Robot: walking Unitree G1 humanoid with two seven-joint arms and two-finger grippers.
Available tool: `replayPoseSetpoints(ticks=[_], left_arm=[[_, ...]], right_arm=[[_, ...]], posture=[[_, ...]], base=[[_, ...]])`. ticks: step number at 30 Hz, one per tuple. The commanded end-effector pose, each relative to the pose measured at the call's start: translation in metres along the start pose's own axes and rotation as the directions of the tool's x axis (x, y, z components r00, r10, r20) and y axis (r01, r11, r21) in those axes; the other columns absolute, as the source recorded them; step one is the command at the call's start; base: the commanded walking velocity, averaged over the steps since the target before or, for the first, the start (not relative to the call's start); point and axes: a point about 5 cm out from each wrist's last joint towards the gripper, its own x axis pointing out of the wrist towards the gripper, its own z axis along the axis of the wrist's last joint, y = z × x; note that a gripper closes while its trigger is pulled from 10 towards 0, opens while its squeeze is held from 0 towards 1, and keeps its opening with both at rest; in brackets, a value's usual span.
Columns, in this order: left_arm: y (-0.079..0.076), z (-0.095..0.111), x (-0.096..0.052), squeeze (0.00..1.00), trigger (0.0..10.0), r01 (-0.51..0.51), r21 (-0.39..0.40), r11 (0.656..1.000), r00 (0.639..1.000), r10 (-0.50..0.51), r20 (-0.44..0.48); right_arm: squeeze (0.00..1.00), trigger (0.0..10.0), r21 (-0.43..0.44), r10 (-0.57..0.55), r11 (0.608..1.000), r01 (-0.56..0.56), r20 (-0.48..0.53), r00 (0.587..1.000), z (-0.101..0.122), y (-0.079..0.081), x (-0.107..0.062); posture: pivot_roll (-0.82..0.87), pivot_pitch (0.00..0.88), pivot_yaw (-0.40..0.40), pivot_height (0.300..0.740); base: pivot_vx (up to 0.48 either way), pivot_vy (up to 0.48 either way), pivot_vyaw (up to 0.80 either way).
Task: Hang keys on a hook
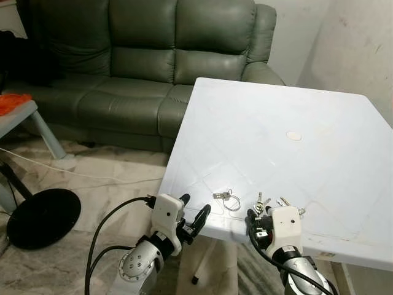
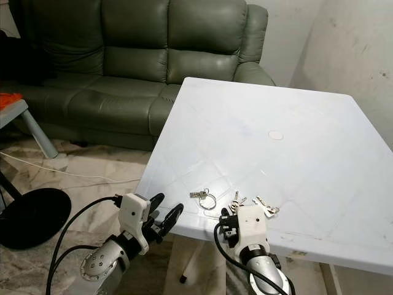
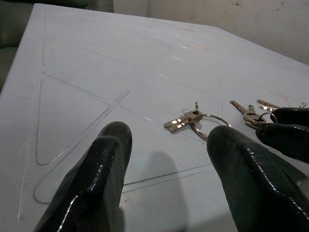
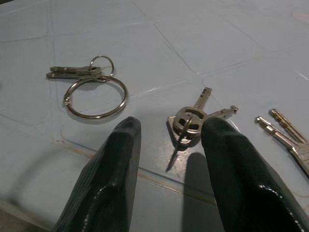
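White table (image 1: 319, 123) with three key sets along its near edge. Right gripper (image 4: 169, 145), fingers spread and empty, at that edge, straddling the middle bunch of keys (image 4: 193, 118). Ringed keys (image 1: 227, 198) lie toward the left; loose keys (image 4: 285, 130) to the right. Left gripper (image 1: 193, 212), fingers wide apart, near the table's near-left corner.

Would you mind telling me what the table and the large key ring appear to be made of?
The table looks like white moulded plastic: matte, with grooved panel lines. The large key ring looks like polished metal, probably steel, judging by its thin silvery glint.
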Motion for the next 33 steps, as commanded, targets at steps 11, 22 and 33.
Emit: replayPoseSetpoints(ticks=[11,22,33], left_arm=[[-0.0011,0.0018,-0.0002,0.0,10.0,-0.001,0.01,1.0,1.0,0.001,0.0],[-0.0014,0.0019,0.0004,0.0,10.0,-0.003,0.01,1.0,1.0,0.003,0.0],[-0.0008,0.0025,0.001,0.0,10.0,-0.004,0.014,1.0,1.0,0.004,0.002]], right_arm=[[0.0,0.0,-0.006,-0.042,0.999,0.042,0.003,0.999,0.0045,-0.0005,0.0002],[0.0,0.0,-0.021,-0.063,0.998,0.063,0.009,0.998,0.0057,-0.0018,0.0007],[0.0,0.0,-0.029,-0.083,0.996,0.083,0.002,0.997,0.0051,-0.0025,0.0017]], posture=[[-0.06,0.058,-0.049,0.74],[-0.06,0.059,-0.05,0.74],[-0.06,0.058,-0.049,0.74]], base=[[0.0,0.0,0.0],[0.0,0.0,0.0],[0.0,0.0,0.0]])
